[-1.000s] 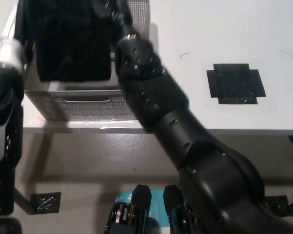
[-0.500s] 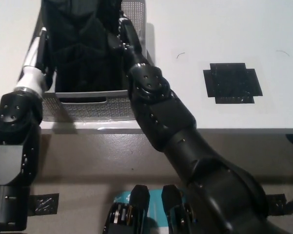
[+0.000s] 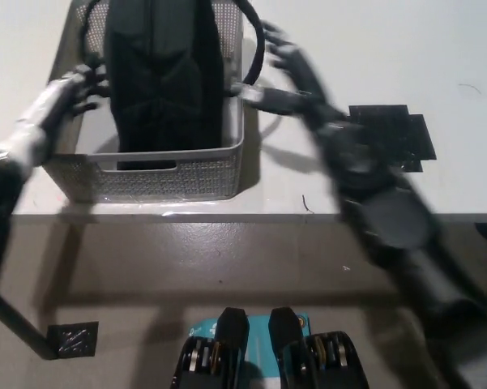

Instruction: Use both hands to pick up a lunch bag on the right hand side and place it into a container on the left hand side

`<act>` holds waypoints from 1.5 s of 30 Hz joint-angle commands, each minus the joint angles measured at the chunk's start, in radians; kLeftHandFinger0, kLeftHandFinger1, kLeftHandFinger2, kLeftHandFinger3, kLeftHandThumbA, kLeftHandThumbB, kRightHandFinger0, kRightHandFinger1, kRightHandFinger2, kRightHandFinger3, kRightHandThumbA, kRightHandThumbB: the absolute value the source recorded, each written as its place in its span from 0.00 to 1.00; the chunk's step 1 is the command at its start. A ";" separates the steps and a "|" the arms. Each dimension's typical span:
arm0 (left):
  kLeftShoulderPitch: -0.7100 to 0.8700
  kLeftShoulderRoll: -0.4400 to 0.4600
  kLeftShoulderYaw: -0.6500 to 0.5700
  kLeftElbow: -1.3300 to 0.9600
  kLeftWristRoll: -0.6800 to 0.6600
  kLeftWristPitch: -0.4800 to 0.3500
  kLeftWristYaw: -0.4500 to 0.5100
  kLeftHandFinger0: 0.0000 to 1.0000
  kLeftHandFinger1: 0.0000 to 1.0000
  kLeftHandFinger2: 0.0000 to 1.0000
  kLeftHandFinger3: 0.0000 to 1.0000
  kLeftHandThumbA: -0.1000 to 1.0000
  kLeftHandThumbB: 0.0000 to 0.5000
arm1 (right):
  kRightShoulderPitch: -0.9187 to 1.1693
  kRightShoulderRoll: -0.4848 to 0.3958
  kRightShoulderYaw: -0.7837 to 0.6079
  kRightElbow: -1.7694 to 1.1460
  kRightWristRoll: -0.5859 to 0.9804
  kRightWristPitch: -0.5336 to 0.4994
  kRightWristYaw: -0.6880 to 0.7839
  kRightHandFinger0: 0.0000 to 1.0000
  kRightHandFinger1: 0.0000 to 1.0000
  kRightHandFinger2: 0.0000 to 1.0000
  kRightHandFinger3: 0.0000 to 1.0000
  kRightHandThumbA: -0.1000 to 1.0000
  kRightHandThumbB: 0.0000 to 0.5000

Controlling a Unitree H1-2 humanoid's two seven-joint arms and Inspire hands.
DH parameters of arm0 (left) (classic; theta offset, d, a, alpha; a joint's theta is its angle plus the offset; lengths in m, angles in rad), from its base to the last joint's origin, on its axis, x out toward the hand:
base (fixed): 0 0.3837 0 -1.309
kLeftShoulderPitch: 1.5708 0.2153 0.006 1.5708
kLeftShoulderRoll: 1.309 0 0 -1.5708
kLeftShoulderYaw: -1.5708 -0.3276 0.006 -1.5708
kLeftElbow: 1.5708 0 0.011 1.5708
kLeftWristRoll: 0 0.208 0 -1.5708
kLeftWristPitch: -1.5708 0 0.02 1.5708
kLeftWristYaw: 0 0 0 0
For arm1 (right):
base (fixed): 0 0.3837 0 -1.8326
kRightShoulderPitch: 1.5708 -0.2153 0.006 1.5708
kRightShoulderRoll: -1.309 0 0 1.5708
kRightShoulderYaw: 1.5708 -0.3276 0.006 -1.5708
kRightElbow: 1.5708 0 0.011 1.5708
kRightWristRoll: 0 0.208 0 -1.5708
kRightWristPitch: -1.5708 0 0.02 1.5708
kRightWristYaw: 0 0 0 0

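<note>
The black lunch bag [image 3: 166,77] stands upright inside the grey mesh container [image 3: 158,174] at the left of the white tabletop [image 3: 373,57], filling most of it, with its strap looping over the right rim. The white left hand [image 3: 65,101] reaches over the container's left wall, fingers spread and holding nothing. The black right hand [image 3: 288,69] is just off the container's right rim, fingers also apart and empty, though motion blur makes it hard to tell whether a fingertip touches the strap.

The bag looks placed, so the step in hand seems to be letting go and backing out. To do it well, both hands should draw straight outward, away from the walls, fingers kept wide so nothing snags the strap or tips the light container. The right hand has the greater risk, being nearest the loop. A black tape mark [image 3: 389,138] lies further right.
</note>
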 commanded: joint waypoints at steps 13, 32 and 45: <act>0.339 0.428 0.247 -0.502 -0.149 -0.031 -0.245 1.00 1.00 1.00 1.00 1.00 0.14 | 0.588 -0.478 -0.120 -0.691 0.106 0.108 0.256 1.00 1.00 1.00 1.00 0.64 0.00; 0.889 -0.208 0.178 -0.982 -0.134 -0.301 -0.093 1.00 1.00 1.00 1.00 1.00 0.29 | 1.101 -0.117 -0.183 -1.120 0.229 -0.219 0.221 1.00 1.00 1.00 1.00 1.00 0.24; 0.995 -0.467 0.008 -0.453 0.093 -0.660 -0.054 1.00 1.00 1.00 1.00 1.00 0.16 | 1.226 0.097 -0.070 -0.693 0.264 -0.429 0.349 1.00 1.00 1.00 1.00 1.00 0.33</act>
